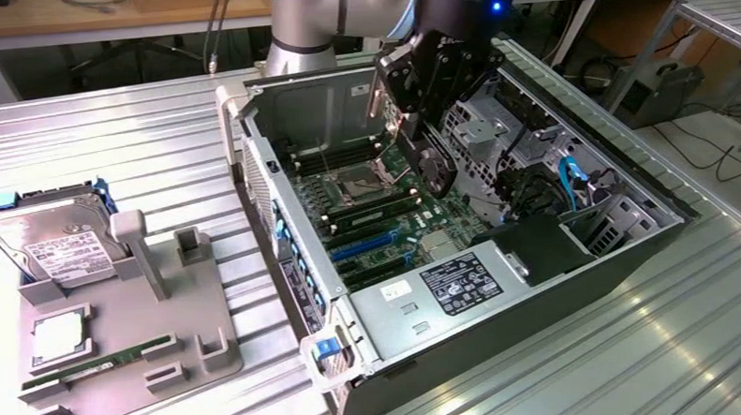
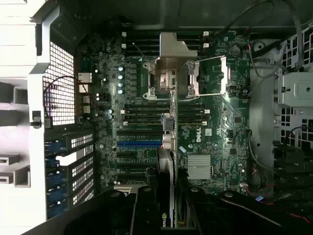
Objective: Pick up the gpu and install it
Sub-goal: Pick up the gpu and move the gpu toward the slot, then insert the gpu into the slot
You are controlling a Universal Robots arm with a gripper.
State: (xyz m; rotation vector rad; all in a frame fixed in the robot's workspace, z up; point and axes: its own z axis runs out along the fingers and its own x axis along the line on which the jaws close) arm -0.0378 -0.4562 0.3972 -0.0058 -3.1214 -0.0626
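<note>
Hanging clamped in the jaws, the gpu [image 1: 429, 164] stays roughly level above the motherboard [image 1: 361, 217].

Overhead room light was plenty bright, glaring off the ribbed metal table [image 1: 105, 135] and washing the case grille [image 2: 58, 83] out white, while the motherboard [image 2: 220, 122] sat dim down inside and the socket frame caught a glint.

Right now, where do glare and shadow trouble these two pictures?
Exterior view: strong glare on the ribbed metal table, while the case is unevenly lit inside. Wrist view: the motherboard is dim, the socket frame reflects brightly, everything outside the case is washed out white.
</note>
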